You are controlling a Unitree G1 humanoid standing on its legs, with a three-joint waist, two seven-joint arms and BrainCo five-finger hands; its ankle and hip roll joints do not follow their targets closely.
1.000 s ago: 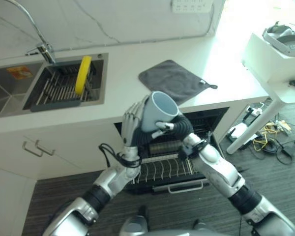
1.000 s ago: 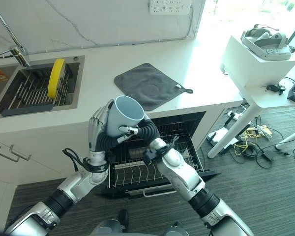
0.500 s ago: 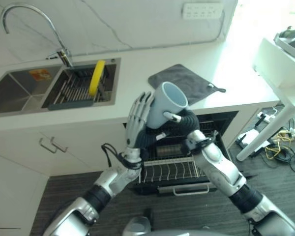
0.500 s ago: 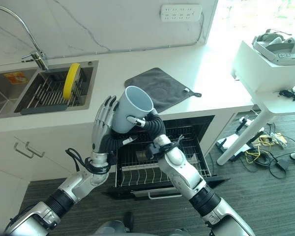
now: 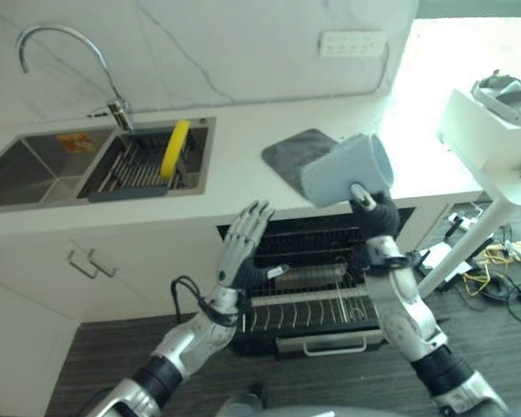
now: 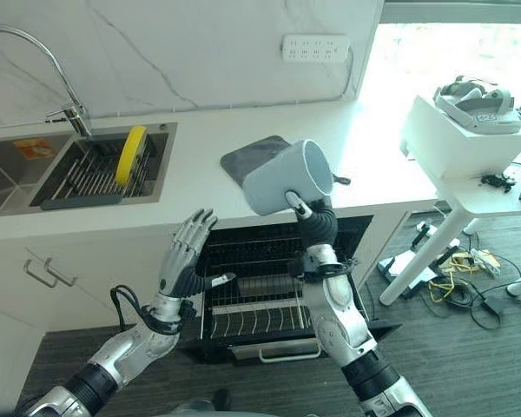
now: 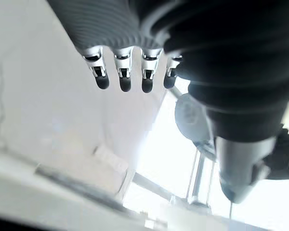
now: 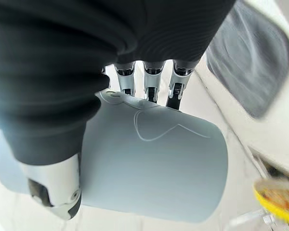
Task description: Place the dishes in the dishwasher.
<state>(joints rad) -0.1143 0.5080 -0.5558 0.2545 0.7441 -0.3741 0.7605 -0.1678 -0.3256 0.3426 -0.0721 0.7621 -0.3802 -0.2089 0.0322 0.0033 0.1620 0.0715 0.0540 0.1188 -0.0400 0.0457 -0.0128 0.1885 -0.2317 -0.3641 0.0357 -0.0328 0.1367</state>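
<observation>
The right hand (image 6: 310,217) holds a pale blue-grey cup (image 6: 282,179) up above the table (image 6: 191,178), fingers and thumb curled round it. The cup lies tipped on its side, mouth turned toward the robot's right. In the right wrist view the fingers (image 8: 149,86) wrap over the cup's wall (image 8: 159,163) and the thumb presses it from the near side.

The left hand (image 6: 184,252) is raised lower down, just to the left of the cup and apart from it, fingers straight and spread, holding nothing. Its fingertips (image 7: 123,82) show in the left wrist view, free of any object.

Below both hands the dishwasher (image 6: 260,287) stands open under the table, its wire rack (image 6: 252,317) pulled out, with a row of upright tines across the front. The left hand hangs in front of the rack's left side; the right forearm rises in front of its right side.

On the table, a dark grey cloth (image 5: 288,156) lies flat, partly hidden behind the cup. To the left is a sink (image 5: 35,165) with a curved tap (image 5: 69,52); a yellow plate (image 5: 175,148) stands on edge in the drainer rack (image 5: 135,169) set in the sink. At the far right stands a white side table (image 6: 469,139).
</observation>
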